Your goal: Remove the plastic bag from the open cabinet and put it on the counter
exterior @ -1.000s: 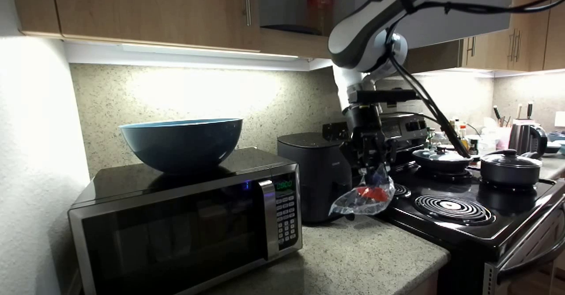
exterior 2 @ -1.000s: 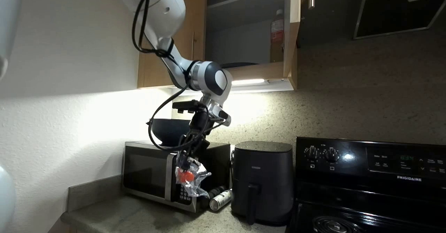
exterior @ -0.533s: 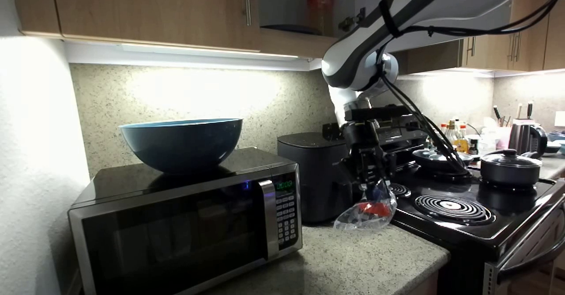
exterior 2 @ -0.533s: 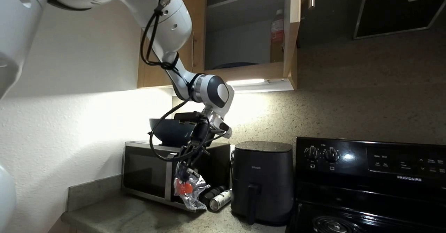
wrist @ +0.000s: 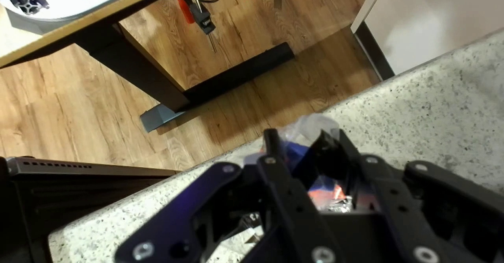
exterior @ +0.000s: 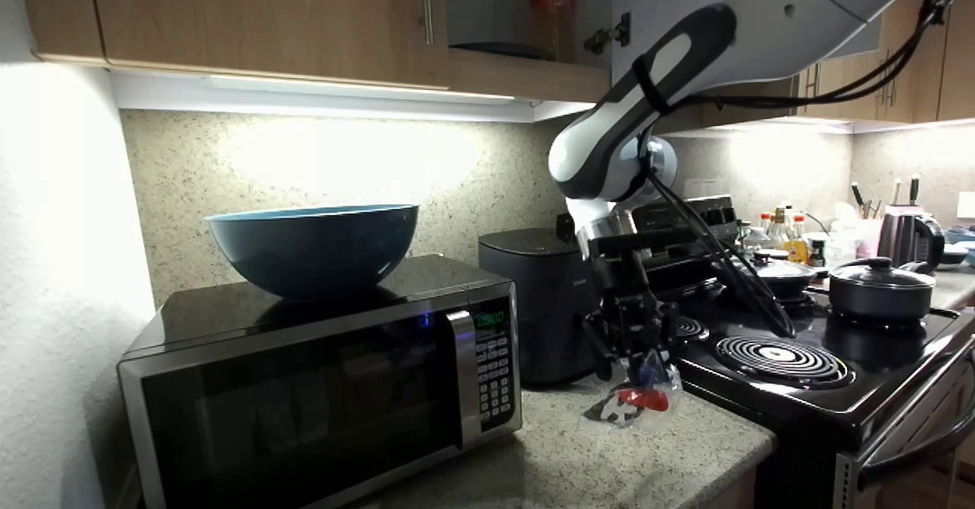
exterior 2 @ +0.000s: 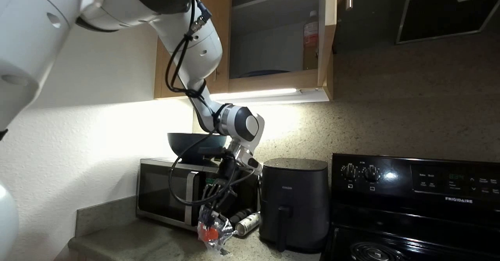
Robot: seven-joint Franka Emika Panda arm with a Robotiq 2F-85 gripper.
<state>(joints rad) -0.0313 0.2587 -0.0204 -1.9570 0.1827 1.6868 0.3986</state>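
the bent arm (exterior 2: 204, 59) slopes downward, its tilted fingers (wrist: 272, 145) pinched partway together.

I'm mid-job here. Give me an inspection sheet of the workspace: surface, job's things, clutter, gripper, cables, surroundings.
Surface: counter, speckled; its edge shows in the wrist view.
Job's things: bag, clear with a red patch, low at the counter; touching or just above, cannot tell. Cabinet open.
Clutter: bottle in the cabinet; bowl on the microwave; air fryer; cylinder lying between microwave and air fryer.
Gripper: appears closed on the bag's upper part.
Cables: strapped to the arm; a loop hangs beside the gripper in both exterior views.
Surroundings: stove beside the counter, bearing a lidded pot; wooden floor past the counter's edge.
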